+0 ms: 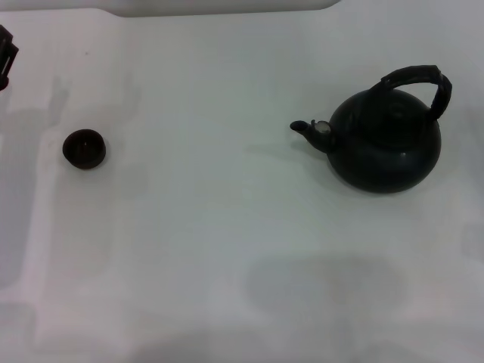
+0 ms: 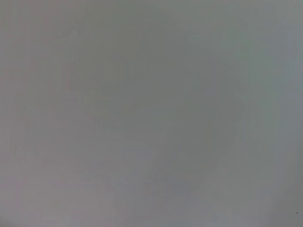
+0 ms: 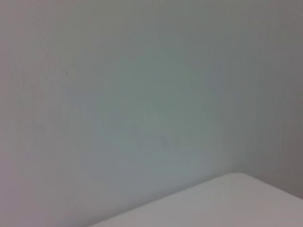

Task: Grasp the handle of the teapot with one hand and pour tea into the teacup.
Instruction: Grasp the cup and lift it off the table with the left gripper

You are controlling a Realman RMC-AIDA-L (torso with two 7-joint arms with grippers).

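Observation:
The black round teapot (image 1: 386, 147) stands on the white table at the right in the head view, its short spout (image 1: 311, 130) pointing left. Its thick ribbed handle (image 1: 420, 79) arches over the top, leaning to the right. The tiny dark teacup (image 1: 84, 148) stands at the left, well apart from the teapot. A dark part of my left arm (image 1: 6, 54) shows at the far left edge, behind the cup. My right gripper is out of view. Both wrist views show only bare surface.
The white table (image 1: 227, 227) spreads between cup and teapot. A pale raised edge (image 1: 227, 7) runs along the back. The right wrist view shows a pale rounded corner (image 3: 227, 201).

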